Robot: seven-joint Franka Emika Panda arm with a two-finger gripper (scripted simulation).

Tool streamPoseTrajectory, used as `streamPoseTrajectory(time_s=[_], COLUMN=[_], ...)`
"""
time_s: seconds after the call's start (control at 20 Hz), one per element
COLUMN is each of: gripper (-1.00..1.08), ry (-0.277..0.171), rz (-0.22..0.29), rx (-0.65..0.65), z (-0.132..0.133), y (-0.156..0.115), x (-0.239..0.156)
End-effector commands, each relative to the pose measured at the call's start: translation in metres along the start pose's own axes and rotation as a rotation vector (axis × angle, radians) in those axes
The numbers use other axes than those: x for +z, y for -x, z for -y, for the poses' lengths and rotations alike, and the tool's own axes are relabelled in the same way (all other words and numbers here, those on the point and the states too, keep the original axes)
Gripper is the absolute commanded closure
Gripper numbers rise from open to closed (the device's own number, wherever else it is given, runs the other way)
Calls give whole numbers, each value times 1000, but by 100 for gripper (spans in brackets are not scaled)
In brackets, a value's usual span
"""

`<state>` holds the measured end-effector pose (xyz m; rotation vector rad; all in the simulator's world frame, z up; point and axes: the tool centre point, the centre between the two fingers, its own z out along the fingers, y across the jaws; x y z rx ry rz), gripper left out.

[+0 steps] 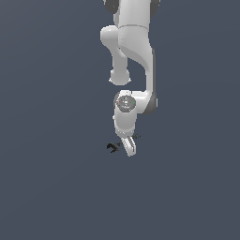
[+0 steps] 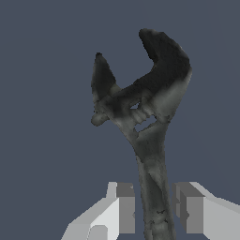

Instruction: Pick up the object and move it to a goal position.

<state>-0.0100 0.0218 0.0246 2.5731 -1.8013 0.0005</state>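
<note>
The object (image 2: 152,140) is a dark adjustable wrench with a black C-shaped claw at its far end. In the wrist view its handle runs down between my two white fingers (image 2: 123,208), which stand close on both sides with only thin slivers of background showing. My gripper (image 2: 154,211) is open around the handle. In the exterior view the object (image 1: 113,148) is tiny, and its claw sticks out from the gripper (image 1: 129,149) toward the exterior view's left, below the downward-pointing arm.
A plain dark grey-blue surface (image 1: 56,187) fills both views. No goal marker or other thing shows.
</note>
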Motion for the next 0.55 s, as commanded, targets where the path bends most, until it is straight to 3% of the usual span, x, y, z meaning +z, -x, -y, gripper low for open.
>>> streamPoseTrajectory(time_s=[0.0, 0.5], gripper=[108, 108], ry=[0, 0], rz=[0, 0], rx=[1, 0], z=[12, 31], y=[3, 8], x=[-2, -4])
